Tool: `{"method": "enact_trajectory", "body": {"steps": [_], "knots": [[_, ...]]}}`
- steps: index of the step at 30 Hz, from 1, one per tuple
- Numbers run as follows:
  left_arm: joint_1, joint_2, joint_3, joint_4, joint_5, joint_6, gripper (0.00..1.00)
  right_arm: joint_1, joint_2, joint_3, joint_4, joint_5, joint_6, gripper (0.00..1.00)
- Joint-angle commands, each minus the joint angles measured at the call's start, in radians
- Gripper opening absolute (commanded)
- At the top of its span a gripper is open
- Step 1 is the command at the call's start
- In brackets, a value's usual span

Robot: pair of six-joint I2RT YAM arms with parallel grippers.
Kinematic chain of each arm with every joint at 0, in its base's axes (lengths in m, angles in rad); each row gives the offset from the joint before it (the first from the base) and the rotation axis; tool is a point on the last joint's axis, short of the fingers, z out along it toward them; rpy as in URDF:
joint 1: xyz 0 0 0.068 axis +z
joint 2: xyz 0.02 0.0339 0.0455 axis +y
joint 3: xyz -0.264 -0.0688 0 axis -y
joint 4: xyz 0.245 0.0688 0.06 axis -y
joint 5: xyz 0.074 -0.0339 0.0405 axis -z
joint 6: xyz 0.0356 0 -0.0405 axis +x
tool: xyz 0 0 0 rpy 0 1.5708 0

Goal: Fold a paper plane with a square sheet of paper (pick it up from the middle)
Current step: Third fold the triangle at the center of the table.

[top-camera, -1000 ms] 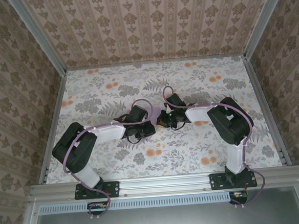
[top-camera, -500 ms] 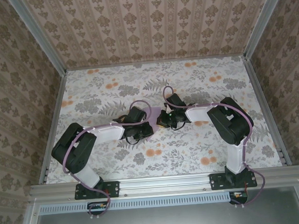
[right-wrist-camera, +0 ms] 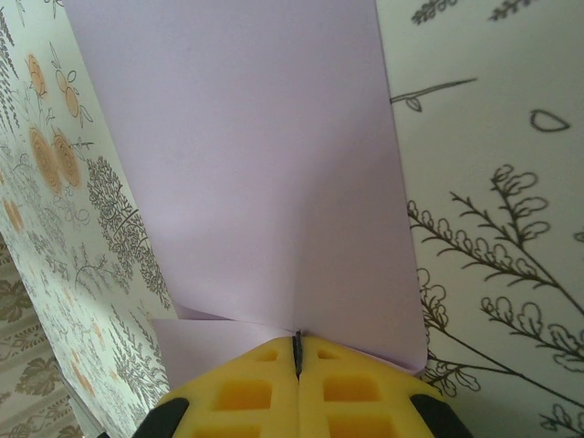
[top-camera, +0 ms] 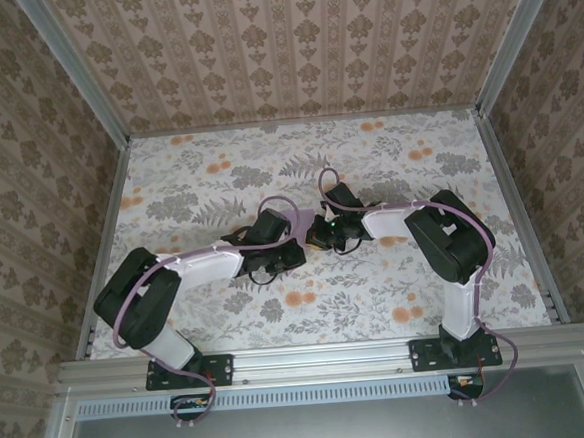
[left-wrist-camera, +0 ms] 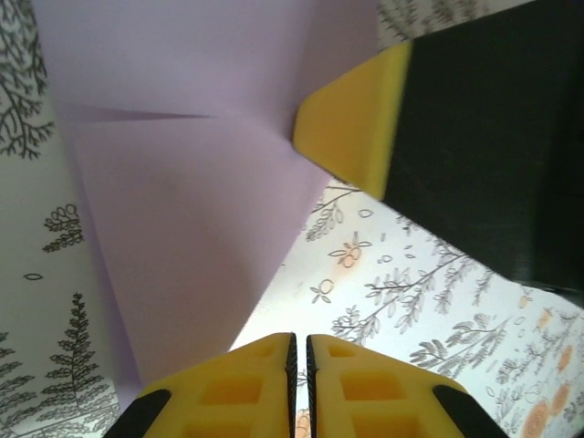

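Left fingers (left-wrist-camera: 251, 365): closed, yellow pads pressed together. The sheet's lower edge runs in behind one pad. Whether any paper is caught between them cannot be told.
Right fingers (right-wrist-camera: 251, 365): closed, pinching the sheet's edge where a crease meets it. One yellow tip shows in the left wrist view, touching the sheet's side.
Sheet of paper (right-wrist-camera: 265, 173): lilac, plain, with a crease across it (left-wrist-camera: 182, 210). It lies over the middle of the counter, between the two wrists.
Counter (top-camera: 368, 164): floral-patterned.
Left arm (top-camera: 205, 263) and right arm (top-camera: 412, 221): both reach inward and nearly meet at mid-counter.
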Motion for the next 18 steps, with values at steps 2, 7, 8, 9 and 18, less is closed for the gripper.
{"method": "enact_trajectory", "body": {"steps": [2,7,8,9,18], "knots": [[0.006,0.034,-0.026,0.010,-0.014,-0.031,0.14,-0.005,0.058,-0.047,-0.127,0.105,0.006,0.02],[0.023,0.025,-0.058,0.029,-0.031,-0.048,0.13,-0.005,0.058,-0.048,-0.130,0.105,0.006,0.02],[0.025,0.022,-0.063,0.030,-0.030,-0.047,0.14,-0.005,0.057,-0.046,-0.131,0.105,0.005,0.02],[0.028,0.022,-0.066,0.031,-0.031,-0.046,0.14,-0.005,0.058,-0.045,-0.132,0.104,0.006,0.02],[0.039,-0.006,-0.083,0.058,-0.012,-0.041,0.14,-0.005,0.065,-0.038,-0.144,0.106,0.006,0.02]]}}
